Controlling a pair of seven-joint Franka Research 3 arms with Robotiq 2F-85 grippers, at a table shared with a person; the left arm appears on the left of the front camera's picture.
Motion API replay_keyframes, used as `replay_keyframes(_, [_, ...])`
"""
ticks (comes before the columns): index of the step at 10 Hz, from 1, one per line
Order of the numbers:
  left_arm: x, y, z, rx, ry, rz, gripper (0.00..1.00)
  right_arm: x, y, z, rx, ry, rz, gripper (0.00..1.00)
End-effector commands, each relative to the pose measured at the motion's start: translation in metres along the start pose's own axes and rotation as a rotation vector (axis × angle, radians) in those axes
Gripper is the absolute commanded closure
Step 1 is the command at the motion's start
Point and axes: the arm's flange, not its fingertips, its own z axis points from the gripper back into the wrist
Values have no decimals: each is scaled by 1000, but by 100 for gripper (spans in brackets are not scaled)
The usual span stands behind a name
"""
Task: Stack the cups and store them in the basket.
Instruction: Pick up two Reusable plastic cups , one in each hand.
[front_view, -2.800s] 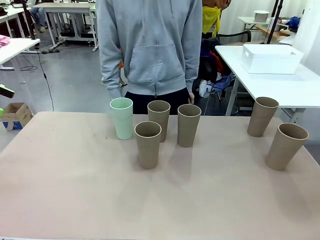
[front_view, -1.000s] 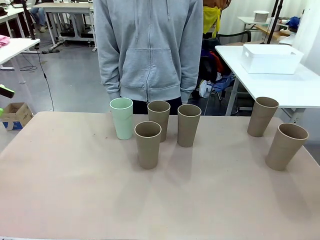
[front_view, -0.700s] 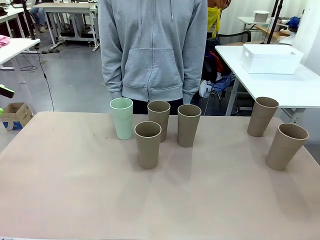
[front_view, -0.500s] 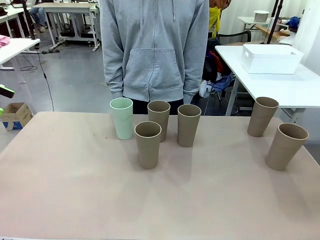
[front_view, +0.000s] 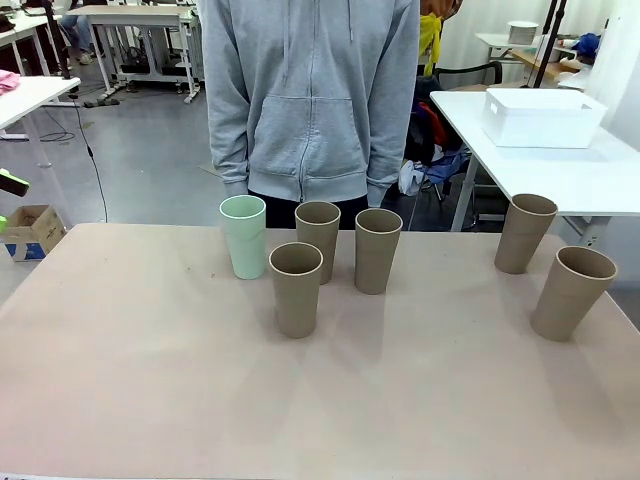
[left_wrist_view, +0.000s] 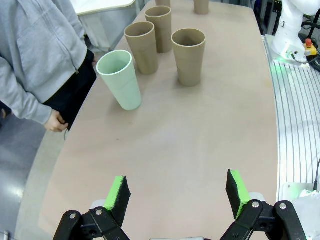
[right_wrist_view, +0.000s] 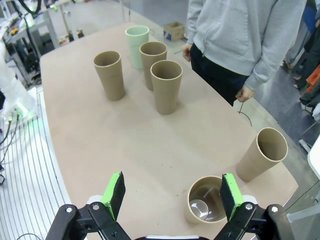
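Six cups (front_view: 378, 250) stand upright on the worktop (front_view: 150, 380). Four cluster near its far edge, left of the middle: the leftmost cup (front_view: 243, 236), the middle cup (front_view: 318, 232) just right of it, another further right, and the front cup (front_view: 297, 289) before the first two. Well apart at the right stand the far right cup (front_view: 525, 233) and, nearer and further right, the near right cup (front_view: 572, 293). The basket (front_view: 540, 117) sits on a side table (front_view: 610, 180) behind them. A person (front_view: 315, 100) stands behind the cluster.

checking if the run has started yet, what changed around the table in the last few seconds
Only the person moved, shifting slightly toward the robot's right. Nothing was taken hold of or let go. The mint cup, the five brown cups and the basket stayed put.
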Motion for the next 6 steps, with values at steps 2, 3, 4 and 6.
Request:
replay_keyframes(2, [1, 2, 1, 2, -28, -20, 0, 2, -3, 2, 7, -26, 18, 0])
replay_keyframes(3, [0, 0, 0, 0, 0, 0, 0, 0, 0, 0, 0, 0, 0, 0])
replay_keyframes(4, [6, 26, 2, 6, -53, -12, 0, 9, -31, -5, 21, -22, -9, 0])
replay_keyframes(6, [20, 72, -26, -107, -115, -39, 0, 2, -88, -16, 106, -85, -8, 0])
